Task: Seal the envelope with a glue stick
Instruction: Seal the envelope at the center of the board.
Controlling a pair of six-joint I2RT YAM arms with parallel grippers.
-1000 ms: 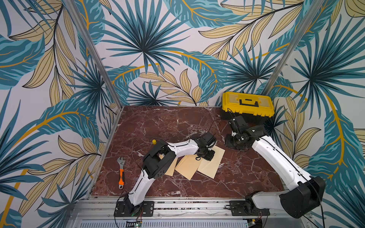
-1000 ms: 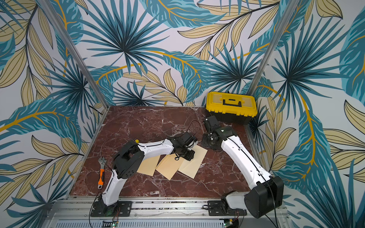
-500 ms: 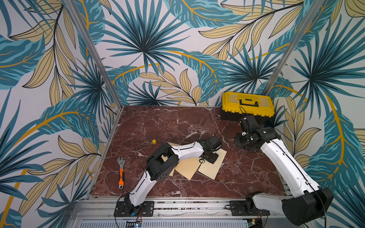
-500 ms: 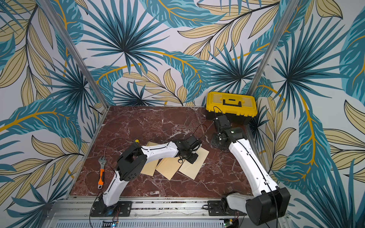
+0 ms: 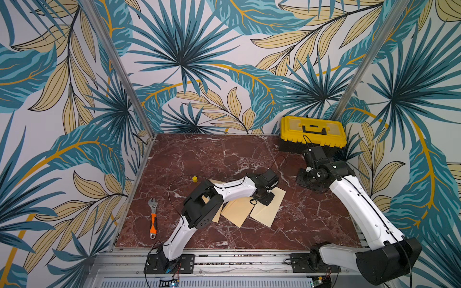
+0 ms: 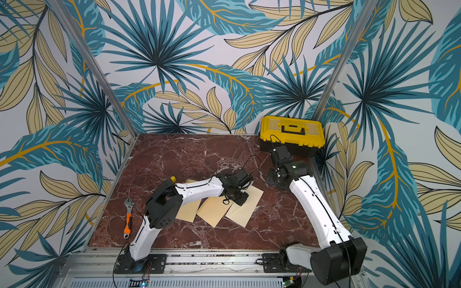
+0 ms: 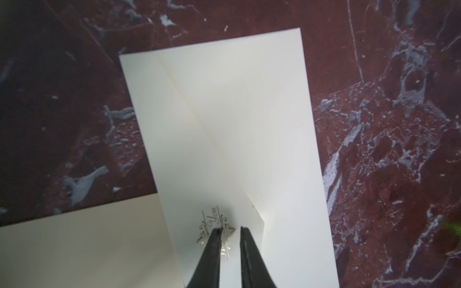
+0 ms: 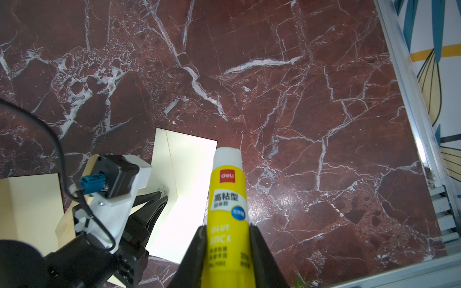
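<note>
Now the right gripper (image 8: 227,229) clamps the glue stick (image 8: 228,199); in a top view the envelope (image 5: 272,209) lies about eight o'clock from it, under the slightly parted left gripper (image 7: 230,230).

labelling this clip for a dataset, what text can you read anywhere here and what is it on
"deli" on the red badge of the glue stick
"高粘型", "固体胶" under it
"GLUE STICK" lower on the glue stick
"You" in the gold emblem on the envelope
Blue circle and fine print on the glue stick: too small to read
</note>
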